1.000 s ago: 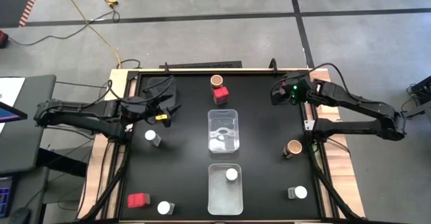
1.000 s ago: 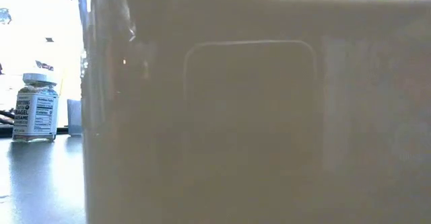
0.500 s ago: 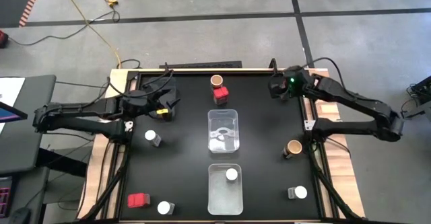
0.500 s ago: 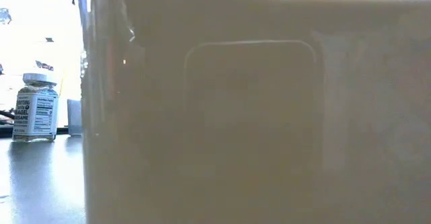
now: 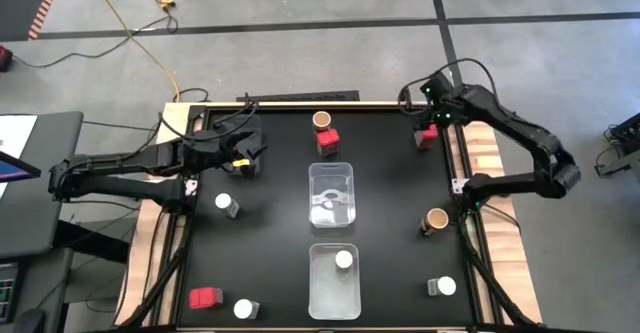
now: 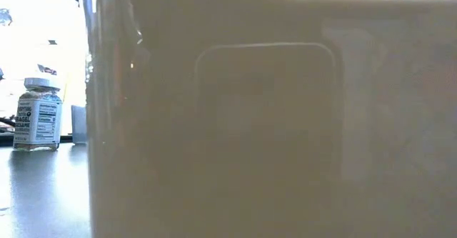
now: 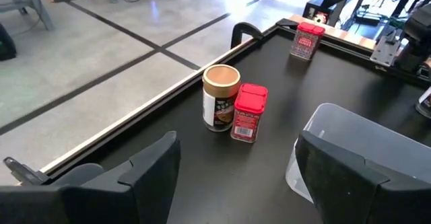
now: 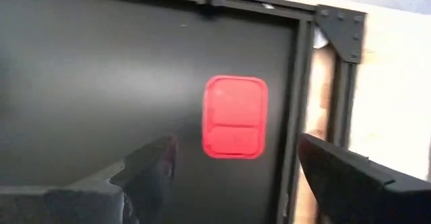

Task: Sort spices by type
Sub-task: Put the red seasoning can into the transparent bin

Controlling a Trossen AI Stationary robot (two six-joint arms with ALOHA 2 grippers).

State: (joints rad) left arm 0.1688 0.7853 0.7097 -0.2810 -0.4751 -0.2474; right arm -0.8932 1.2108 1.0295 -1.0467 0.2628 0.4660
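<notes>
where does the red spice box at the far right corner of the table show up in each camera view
High view: red spice box at the table's far right corner, by the right gripper.
Low view: not visible; a pale tub blocks it.
Left wrist view: far off, by the rail.
Right wrist view: centred between open fingers.
Shared landmark: black corner rail.

Red, white-lidded and brown-topped spices (image 5: 326,141) stand scattered upright.
</notes>
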